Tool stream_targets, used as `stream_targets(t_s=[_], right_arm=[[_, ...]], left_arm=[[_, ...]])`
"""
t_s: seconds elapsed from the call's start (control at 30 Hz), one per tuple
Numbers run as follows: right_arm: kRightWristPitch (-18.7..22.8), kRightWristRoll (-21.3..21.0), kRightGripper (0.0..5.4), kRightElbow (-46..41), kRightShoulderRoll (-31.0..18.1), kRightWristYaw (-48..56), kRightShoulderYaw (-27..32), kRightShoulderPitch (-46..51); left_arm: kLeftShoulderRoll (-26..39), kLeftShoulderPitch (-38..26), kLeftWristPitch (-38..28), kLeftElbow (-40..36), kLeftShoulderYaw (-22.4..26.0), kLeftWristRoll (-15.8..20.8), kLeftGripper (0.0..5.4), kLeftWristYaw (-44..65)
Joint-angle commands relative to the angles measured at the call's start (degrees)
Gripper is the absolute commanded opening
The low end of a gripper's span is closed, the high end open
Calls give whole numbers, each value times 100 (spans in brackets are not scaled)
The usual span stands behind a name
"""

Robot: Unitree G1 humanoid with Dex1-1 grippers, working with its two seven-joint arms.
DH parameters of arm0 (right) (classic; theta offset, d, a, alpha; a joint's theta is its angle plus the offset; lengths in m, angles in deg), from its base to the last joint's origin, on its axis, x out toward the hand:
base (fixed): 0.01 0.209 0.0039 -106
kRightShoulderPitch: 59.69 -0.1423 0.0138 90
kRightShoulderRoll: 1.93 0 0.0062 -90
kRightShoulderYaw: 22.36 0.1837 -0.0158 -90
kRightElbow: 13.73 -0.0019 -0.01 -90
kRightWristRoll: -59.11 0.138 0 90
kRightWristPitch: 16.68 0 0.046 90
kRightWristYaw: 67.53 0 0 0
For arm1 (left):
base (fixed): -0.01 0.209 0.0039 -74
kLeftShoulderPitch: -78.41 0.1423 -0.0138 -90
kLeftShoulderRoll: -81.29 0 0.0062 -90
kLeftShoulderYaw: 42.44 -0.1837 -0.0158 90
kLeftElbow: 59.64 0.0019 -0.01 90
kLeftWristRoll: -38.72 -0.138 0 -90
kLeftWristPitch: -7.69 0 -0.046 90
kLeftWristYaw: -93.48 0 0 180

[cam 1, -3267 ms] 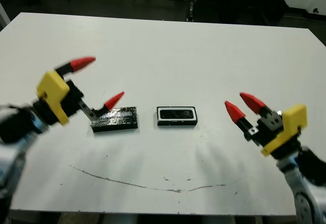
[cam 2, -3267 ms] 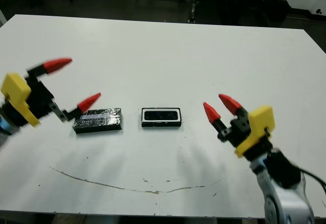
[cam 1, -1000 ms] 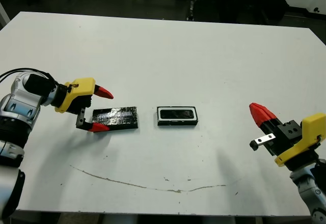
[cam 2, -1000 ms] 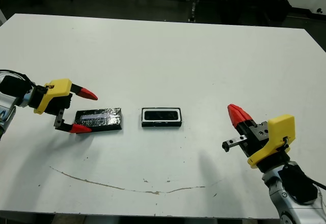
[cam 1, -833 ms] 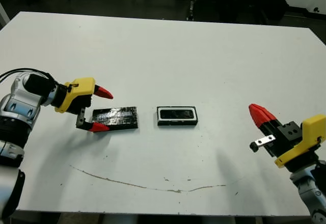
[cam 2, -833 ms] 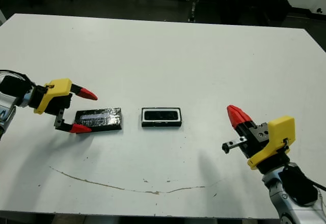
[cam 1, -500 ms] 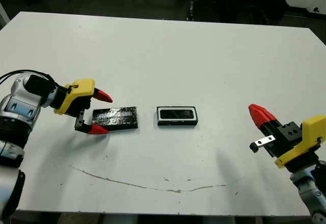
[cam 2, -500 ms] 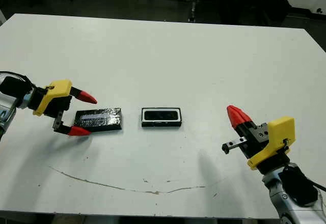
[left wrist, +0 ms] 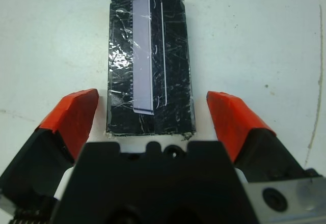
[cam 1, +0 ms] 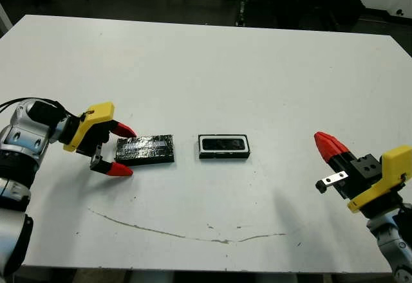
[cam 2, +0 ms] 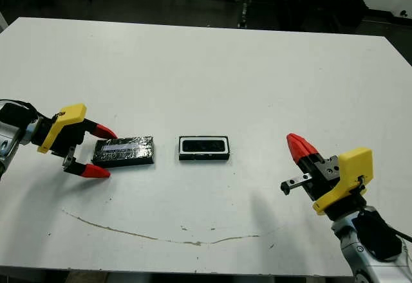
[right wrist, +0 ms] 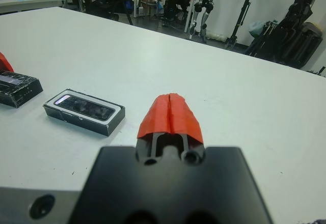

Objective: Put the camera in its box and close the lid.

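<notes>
Since half a second ago, the left tool (cam 1: 118,148) has slid a little toward the robot and away from the lid (cam 1: 145,149); its two red fingers (left wrist: 73,115) are spread wide, one on each side of the lid's near short end, with a small gap on both sides and nothing gripped. The lid has not changed place. It lies flat on the white table (cam 1: 212,71), shiny and crinkled, just left of the box (cam 1: 223,146).

The box sits near the middle of the table with its white lining visible around the camera (right wrist: 85,107), which is already lying inside it, glossy face up. So the first half of the task looks done, and what remains, in my judgement, is to pick up the lid and put it on the box.

The right tool (right wrist: 170,114) hangs over the right part of the table, well apart from the box, with its fingers pressed together and empty.

Some risks I see from here. The lid lies flat on the table, so fingers closing from the sides may slip over its smooth surface, or push it sideways instead of lifting it. If the left tool closes while it is set back this far, it may catch only the edge and the lid could tilt or drop. Later, a lid placed not square on the box could shift the box, because nothing holds the box still.
</notes>
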Motion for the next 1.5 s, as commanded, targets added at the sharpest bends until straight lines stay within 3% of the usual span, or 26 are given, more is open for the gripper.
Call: stream_targets(t_s=[0.03, 0.27, 0.4, 0.73, 1.07, 1.3, 1.5], right_arm=[[-12, 39, 1, 8, -76, 9, 55, 30], [-30, 44, 0, 24, -107, 39, 71, 27], [-1, 30, 0, 20, -115, 9, 89, 11], [58, 88, 0, 30, -142, -10, 150, -42], [209, 155, 0, 13, -182, -51, 178, -94], [227, 77, 0, -5, -216, -84, 110, -107], [83, 47, 0, 72, -198, 9, 61, -120]], left_arm=[[18, -11, 172, -40, -71, -124, 540, -69], [-20, 134, 788, -246, 105, 39, 518, -330], [25, 221, 1302, -594, 96, 37, 461, -502], [26, 201, 1376, -514, 178, 191, 317, -365], [11, 21, 852, -68, 149, 117, 317, -105], [-76, -19, 1094, 40, 406, 342, 317, -203], [-141, -133, 1775, -398, 549, 530, 317, -473]])
